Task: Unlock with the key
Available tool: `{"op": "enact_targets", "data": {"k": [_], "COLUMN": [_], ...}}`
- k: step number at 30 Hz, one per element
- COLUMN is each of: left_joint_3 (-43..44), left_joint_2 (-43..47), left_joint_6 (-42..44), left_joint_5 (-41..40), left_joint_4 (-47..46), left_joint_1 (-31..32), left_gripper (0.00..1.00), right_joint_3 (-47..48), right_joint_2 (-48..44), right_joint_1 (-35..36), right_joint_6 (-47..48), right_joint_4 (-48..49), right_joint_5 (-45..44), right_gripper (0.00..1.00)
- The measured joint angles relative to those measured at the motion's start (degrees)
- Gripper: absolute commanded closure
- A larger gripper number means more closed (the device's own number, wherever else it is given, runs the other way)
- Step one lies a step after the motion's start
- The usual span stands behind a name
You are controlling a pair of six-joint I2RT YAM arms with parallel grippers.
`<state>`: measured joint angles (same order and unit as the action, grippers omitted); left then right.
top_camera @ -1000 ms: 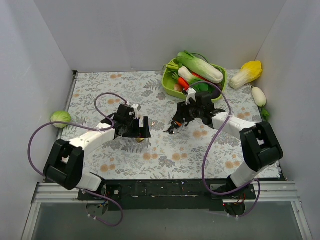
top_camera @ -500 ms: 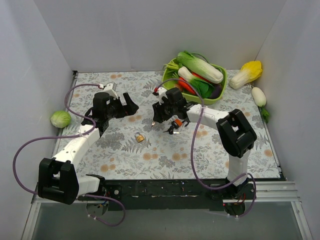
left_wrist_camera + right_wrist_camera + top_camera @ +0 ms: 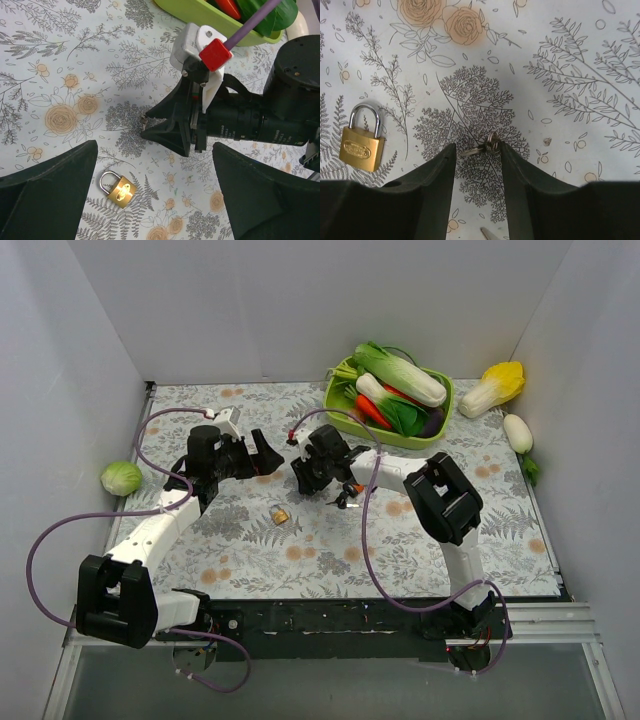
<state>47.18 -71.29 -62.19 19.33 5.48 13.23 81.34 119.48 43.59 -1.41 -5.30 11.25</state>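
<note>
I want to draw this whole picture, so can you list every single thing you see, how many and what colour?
table cloth: one, white with grey leaves and orange flowers, covers the table
padlock: one, gold with a silver loop, middle of the cloth
small metal ring thing: one, brownish silver, on the cloth; too small to name
tray: one, green, at the back
toy vegetables: a pile, green, white, red, purple, in the tray
yellow cabbage: one, right of the tray
white radish: one, by the right wall
green lettuce: one, by the left wall
left gripper: one, black, jaws wide open
right gripper: one, black, jaws apart around the ring thing
</note>
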Motion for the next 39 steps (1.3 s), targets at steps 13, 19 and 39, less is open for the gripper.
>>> {"op": "enact_targets", "data": {"k": [13, 19, 39], "left_joint_3": [0.00, 0.00, -1.86], "left_joint_2": [0.00, 0.00, 0.00], "left_joint_6": [0.26, 0.63, -0.50], "left_joint_5": [2.43, 3.23, 25.79], "left_joint_4": [0.00, 0.00, -9.42], "left_joint_1": [0.00, 0.00, 0.02], "left_gripper": [0.02, 0.02, 0.02], "right_joint_3": [2.71, 2.71, -7.34], "right_joint_2": [1.70, 1.77, -26.69], "right_joint_1": [0.22, 0.20, 0.13], "right_joint_6": [0.17, 0.15, 0.20], "right_joint_4": [-1.22, -1.20, 1.90], "right_joint_5": [-3.65, -3.63, 7.28], "right_gripper": [0.69, 0.99, 0.99]}}
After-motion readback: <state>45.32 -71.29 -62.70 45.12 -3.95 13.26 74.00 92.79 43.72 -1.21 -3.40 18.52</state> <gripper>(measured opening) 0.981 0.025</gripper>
